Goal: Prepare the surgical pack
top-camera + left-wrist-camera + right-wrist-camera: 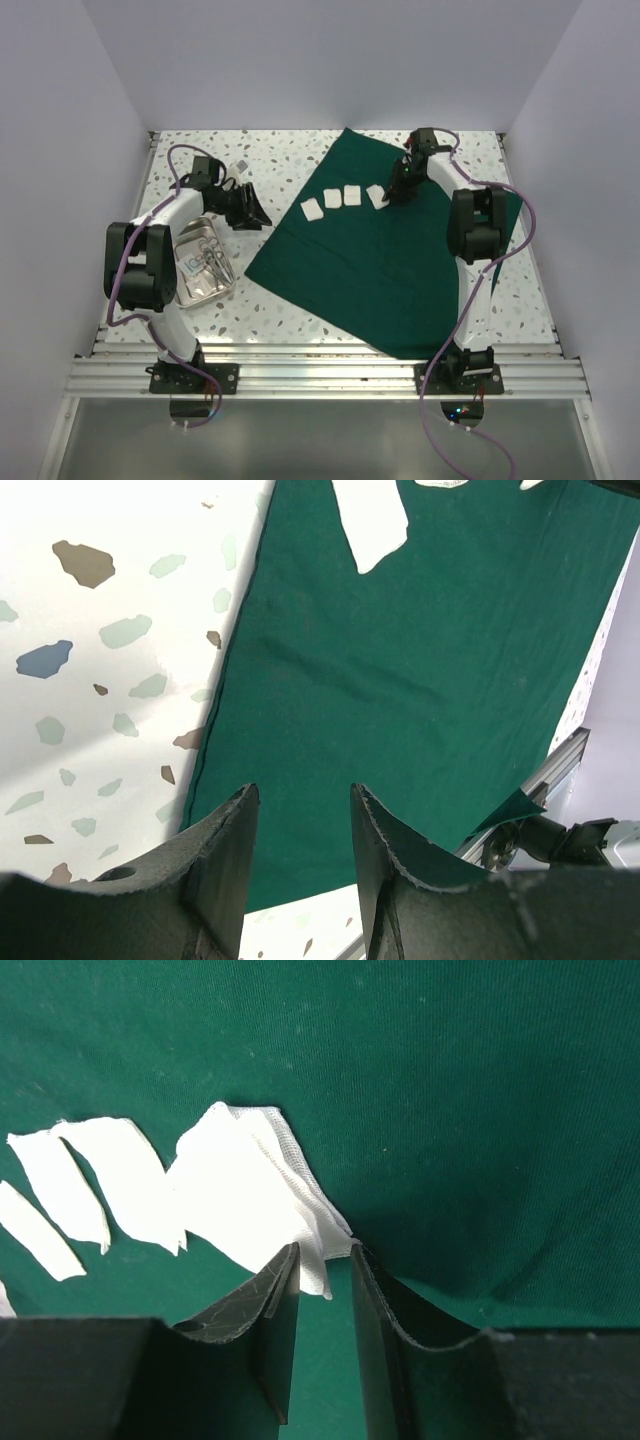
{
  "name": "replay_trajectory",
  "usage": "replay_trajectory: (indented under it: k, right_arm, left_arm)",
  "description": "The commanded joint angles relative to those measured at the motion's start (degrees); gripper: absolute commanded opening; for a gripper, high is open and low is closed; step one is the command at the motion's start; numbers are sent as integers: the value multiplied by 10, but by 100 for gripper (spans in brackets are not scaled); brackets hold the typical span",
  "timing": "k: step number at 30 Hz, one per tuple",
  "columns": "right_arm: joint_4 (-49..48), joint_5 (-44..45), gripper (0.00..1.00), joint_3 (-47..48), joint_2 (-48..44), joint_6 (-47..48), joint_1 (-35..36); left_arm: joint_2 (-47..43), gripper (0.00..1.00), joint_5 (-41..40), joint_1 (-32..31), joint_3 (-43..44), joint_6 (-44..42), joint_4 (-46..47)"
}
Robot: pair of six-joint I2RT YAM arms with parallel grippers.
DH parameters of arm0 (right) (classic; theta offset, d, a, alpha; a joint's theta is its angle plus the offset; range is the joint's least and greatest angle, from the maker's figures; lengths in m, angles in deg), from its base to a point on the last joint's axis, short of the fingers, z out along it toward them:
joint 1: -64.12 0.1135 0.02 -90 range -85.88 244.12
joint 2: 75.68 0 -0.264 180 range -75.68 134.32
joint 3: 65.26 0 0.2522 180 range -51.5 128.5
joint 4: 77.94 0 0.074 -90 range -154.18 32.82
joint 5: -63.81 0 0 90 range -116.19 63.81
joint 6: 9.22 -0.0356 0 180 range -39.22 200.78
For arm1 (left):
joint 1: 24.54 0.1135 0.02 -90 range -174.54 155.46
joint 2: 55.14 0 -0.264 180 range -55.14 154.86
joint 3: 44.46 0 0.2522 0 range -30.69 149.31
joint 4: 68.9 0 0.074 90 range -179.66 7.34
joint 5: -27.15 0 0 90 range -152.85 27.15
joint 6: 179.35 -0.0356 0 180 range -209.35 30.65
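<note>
The dark green cloth [400,265] lies spread flat on the table. Several white gauze squares lie in a row on its far part, among them the rightmost gauze [376,196] and the leftmost gauze [313,210]. My right gripper [398,190] is low over the cloth [450,1080], slightly open, with a corner of the rightmost gauze [240,1190] between its tips [325,1250]. My left gripper [252,208] is open and empty [300,790] at the cloth's left edge [420,670]. The steel tray [183,287] holding the silver scissors [208,262] sits on the table at the left.
The table is white speckled terrazzo [300,310] walled in white on three sides. An aluminium rail [320,372] runs along the near edge, with both arm bases on it. Parts of several gauze squares show at the top of the left wrist view.
</note>
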Motion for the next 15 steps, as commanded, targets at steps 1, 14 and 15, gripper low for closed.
replay_trajectory:
  k: [1, 14, 15]
  right_arm:
    - [18, 21, 32, 18, -34, 17, -2]
    - [29, 32, 36, 34, -35, 25, -2]
    - [27, 29, 37, 34, -34, 25, -2]
  left_arm:
    - [1, 46, 13, -4, -3, 1, 13]
    - [4, 46, 14, -4, -3, 0, 13]
    - [4, 46, 14, -4, -4, 0, 12]
